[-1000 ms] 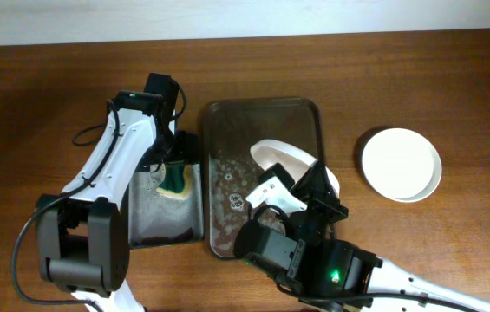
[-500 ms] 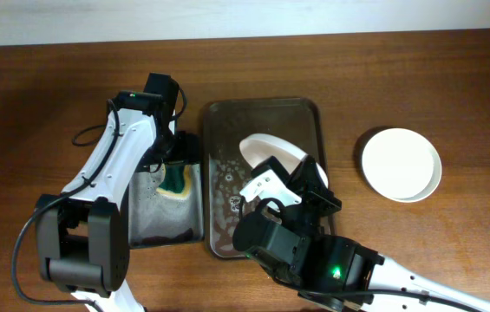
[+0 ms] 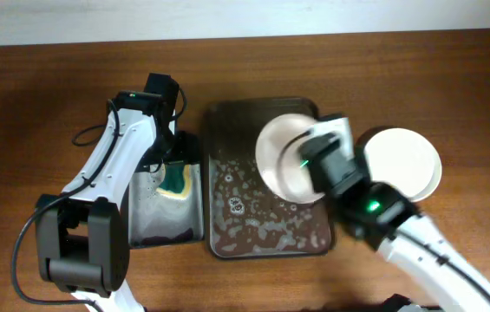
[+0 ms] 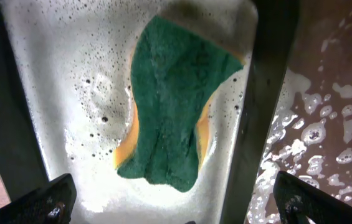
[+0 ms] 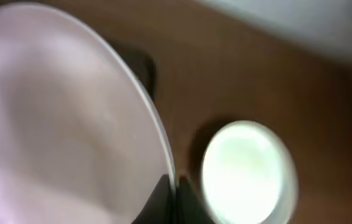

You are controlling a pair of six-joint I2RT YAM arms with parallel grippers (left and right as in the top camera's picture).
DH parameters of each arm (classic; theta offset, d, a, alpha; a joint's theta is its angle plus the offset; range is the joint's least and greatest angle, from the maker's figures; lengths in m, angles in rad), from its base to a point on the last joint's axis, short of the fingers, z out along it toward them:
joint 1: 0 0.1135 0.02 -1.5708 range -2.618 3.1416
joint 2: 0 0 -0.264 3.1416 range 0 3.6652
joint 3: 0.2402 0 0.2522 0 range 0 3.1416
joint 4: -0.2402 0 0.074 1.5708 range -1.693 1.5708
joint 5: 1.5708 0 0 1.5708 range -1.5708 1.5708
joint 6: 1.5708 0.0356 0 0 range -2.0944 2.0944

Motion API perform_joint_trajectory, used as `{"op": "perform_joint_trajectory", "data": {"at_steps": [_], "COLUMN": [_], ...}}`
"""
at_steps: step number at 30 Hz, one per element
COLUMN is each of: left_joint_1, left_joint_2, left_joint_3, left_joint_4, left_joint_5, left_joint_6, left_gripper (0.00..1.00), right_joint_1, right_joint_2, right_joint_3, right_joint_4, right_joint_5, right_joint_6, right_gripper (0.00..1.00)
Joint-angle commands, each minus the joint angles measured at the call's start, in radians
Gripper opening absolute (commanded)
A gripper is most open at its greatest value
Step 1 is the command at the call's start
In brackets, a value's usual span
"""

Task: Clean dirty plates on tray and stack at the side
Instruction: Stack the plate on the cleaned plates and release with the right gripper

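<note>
My right gripper (image 3: 316,161) is shut on the rim of the pinkish-white plate (image 3: 284,159) and holds it lifted and tilted over the far right part of the dark brown tray (image 3: 227,130). In the right wrist view the plate (image 5: 57,124) fills the left side, with my fingers (image 5: 174,198) pinched on its edge. A pale plate (image 3: 401,165) lies on the table to the right of the tray, also in the right wrist view (image 5: 247,171). I cannot tell whether another plate lies under it. My left gripper (image 3: 173,163) is open above the sponge (image 4: 169,106).
The green-yellow sponge (image 3: 175,180) lies in foamy water in the smaller black tray (image 3: 153,221), just left of the brown tray. The brown tray's floor holds soapy foam (image 3: 245,208). Its wet floor also shows in the left wrist view (image 4: 331,93).
My right arm has swung from the table's front to the right, carrying the pinkish-white plate down and toward the tray's far right. The left arm has not moved.
</note>
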Motion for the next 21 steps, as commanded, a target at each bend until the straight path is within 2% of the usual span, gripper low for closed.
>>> {"op": "perform_joint_trajectory", "data": {"at_steps": [1,4,6,8,11,15,16,17,21], "left_joint_1": [0.003,0.003,0.003,0.003,0.003,0.003,0.003,0.003,0.003], "left_joint_2": [-0.003,-0.003,-0.003,-0.003,-0.003,-0.003,-0.003,-0.003,-0.003], "left_joint_3": [-0.009,-0.009,-0.009,-0.009,-0.009,-0.009,-0.009,-0.009,-0.009], "left_joint_4": [0.0,0.0,0.0,0.0,0.0,0.0,0.0,0.0,0.0], "left_joint_5": [0.004,0.004,0.004,0.004,0.004,0.004,0.004,0.004,0.004], "left_joint_6": [0.005,0.005,0.005,0.005,0.005,0.005,0.005,0.005,0.005], "left_gripper": [0.99,0.99,0.99,0.99,0.99,0.99,0.99,0.99,0.99], "right_joint_1": [-0.344,-0.779,-0.973,-1.148,-1.214,-1.178,-1.163,-1.152,-1.147], "right_joint_2": [-0.013,0.039,0.12,0.288,0.464,0.473,0.47,0.462,0.258], "right_joint_3": [0.029,0.028,0.028,0.028,0.028,0.029,0.029,0.039,0.122], "right_joint_4": [0.0,-0.02,-0.01,0.04,0.101,0.113,0.109,0.082,-0.063], "right_joint_5": [-0.526,-0.802,-0.851,-0.852,-0.848,-0.9,-0.884,-0.886,-0.896], "right_joint_6": [0.114,0.113,0.113,0.112,0.079,-0.023,-0.011,-0.011,-0.015], "right_gripper": [0.04,0.04,0.04,0.04,0.04,0.04,0.36,0.63,0.64]}}
